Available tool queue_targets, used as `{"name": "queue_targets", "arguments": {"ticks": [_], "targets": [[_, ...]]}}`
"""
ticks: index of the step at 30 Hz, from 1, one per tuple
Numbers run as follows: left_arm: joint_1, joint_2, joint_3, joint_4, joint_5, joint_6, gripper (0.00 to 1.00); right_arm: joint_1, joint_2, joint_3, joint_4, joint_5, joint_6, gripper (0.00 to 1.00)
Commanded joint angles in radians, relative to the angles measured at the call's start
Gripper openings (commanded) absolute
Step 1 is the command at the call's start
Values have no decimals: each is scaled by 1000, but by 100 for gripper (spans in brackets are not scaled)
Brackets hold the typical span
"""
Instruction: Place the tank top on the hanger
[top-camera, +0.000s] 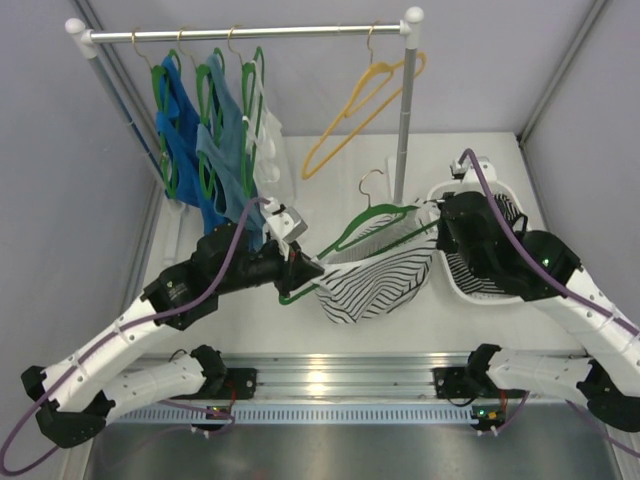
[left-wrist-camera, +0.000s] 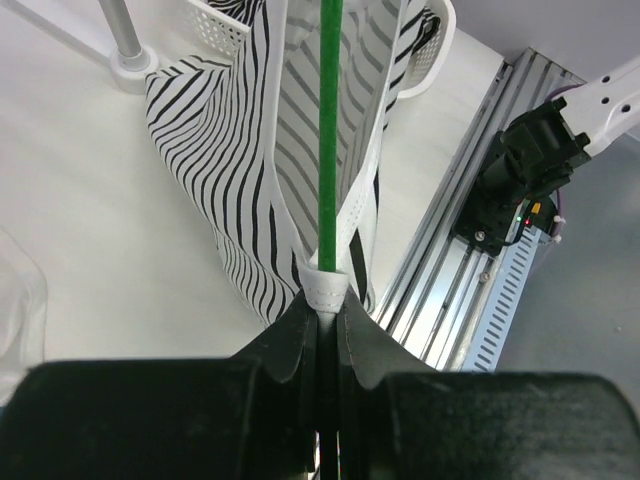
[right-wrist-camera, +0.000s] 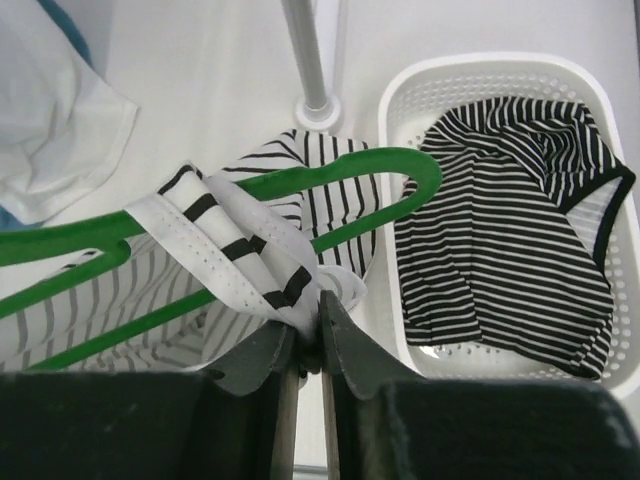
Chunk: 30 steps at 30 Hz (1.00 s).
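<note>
In right hand (right-wrist-camera: 308, 328) — tank top (right-wrist-camera: 232, 238) strap.

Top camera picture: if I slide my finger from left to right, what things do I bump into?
Blue tops → white top → yellow hanger → basket

No writing, brand or number is legible in any view. A pale sticker (top-camera: 177, 288) on the left arm (top-camera: 205, 272) is too small to read.
</note>
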Motion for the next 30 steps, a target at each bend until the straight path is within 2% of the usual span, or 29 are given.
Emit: {"name": "queue_targets", "arguments": {"ticks": [1,2,4,5,9,13,20,30], "targets": [[0,-42,40,77,-6,-23,0,-12,-40,-1,88,-131,-74,13],[0,-44,40,75,-5,-23,0,-12,-39,6,91,-145,-86,22],[0,-42,39,57,-5,-23,0,-12,-39,17,117,-182,-103,32],[0,-45,37,51,-7,-24,0,-12,-39,28,126,-195,-121,41],[0,-71,13,21,-13,-53,0,-12,-22,91,140,-232,-147,57],[0,-116,-13,-31,-27,-87,0,-12,16,135,148,-231,-169,65],[0,-162,-36,-199,-100,-165,0,-21,110,194,189,-260,-187,63],[0,-262,-92,-298,-254,-313,0,-47,157,220,223,-307,-187,63]]}}
